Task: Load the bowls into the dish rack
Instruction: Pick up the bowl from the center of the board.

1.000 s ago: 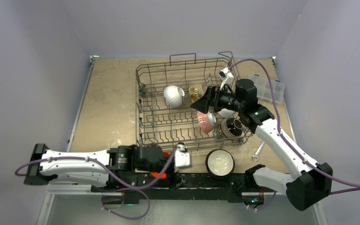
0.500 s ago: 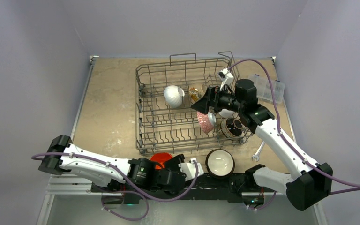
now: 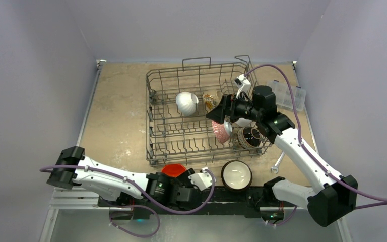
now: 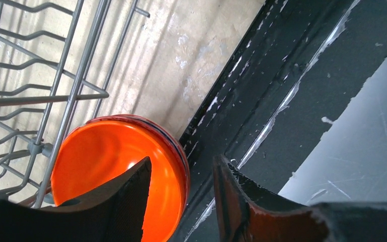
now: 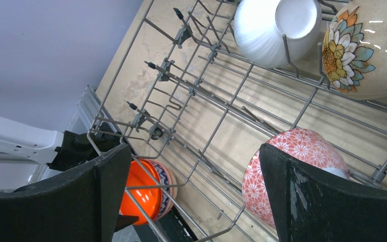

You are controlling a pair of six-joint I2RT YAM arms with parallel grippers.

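Observation:
An orange-red bowl (image 3: 174, 170) (image 4: 106, 156) sits on the table against the dish rack's (image 3: 181, 80) near outside edge. My left gripper (image 4: 182, 160) straddles its rim, one finger inside and one outside, with a gap still showing. My right gripper (image 5: 194, 147) hangs wide open and holding nothing above the rack (image 5: 221, 116). In the rack stand a white bowl (image 3: 186, 102) (image 5: 267, 25), a flower-patterned bowl (image 5: 363, 55), a red-patterned bowl (image 3: 220, 131) (image 5: 292, 161) and a dark patterned bowl (image 3: 249, 137). A dark bowl with cream inside (image 3: 236, 175) rests on the table by the rack's near right corner.
A clear plastic compartment box (image 3: 287, 94) lies right of the rack. A wrench (image 3: 278, 163) lies near the right arm. The black base strip (image 4: 282, 91) runs along the table's near edge, just beside the orange bowl.
My left arm has twisted and come down to the orange bowl, and its jaws have narrowed around the rim. The right arm has stayed still.

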